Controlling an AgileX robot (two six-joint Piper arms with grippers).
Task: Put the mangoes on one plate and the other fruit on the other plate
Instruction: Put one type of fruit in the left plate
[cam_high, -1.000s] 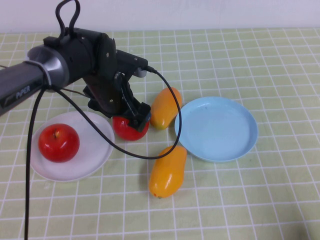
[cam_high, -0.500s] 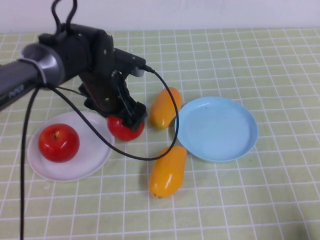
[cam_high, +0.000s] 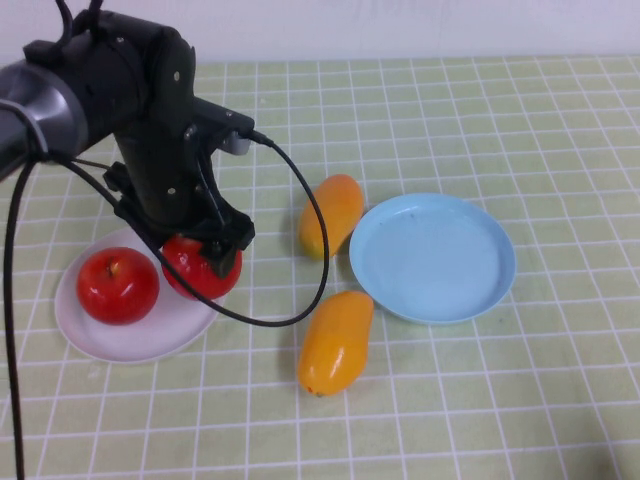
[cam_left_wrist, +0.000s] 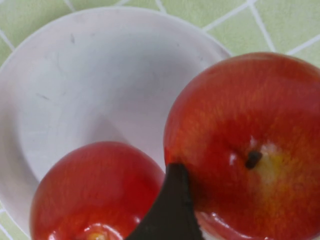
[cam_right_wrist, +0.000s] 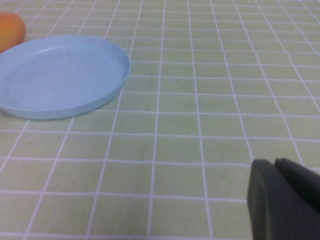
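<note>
My left gripper (cam_high: 201, 256) is shut on a red apple (cam_high: 200, 270), holding it over the right edge of the white plate (cam_high: 130, 337). In the left wrist view the held apple (cam_left_wrist: 250, 145) fills the right half of the frame beside one dark finger (cam_left_wrist: 172, 210). A second red apple (cam_high: 118, 285) rests on the plate's left half. One mango (cam_high: 331, 214) lies just left of the light blue plate (cam_high: 432, 257), which holds nothing. The other mango (cam_high: 337, 340) lies in front of it. My right gripper (cam_right_wrist: 276, 170) is shut with nothing in it, low over the table, out of the high view.
The table is covered by a green checked cloth (cam_high: 520, 380). The left arm's black cable (cam_high: 300, 290) loops down between the white plate and the mangoes. The right wrist view shows the blue plate (cam_right_wrist: 60, 75) and a mango's end (cam_right_wrist: 10, 30) beyond it.
My left gripper has carried the held apple leftward, from beside the far mango to over the white plate's right rim, close to the other apple.
</note>
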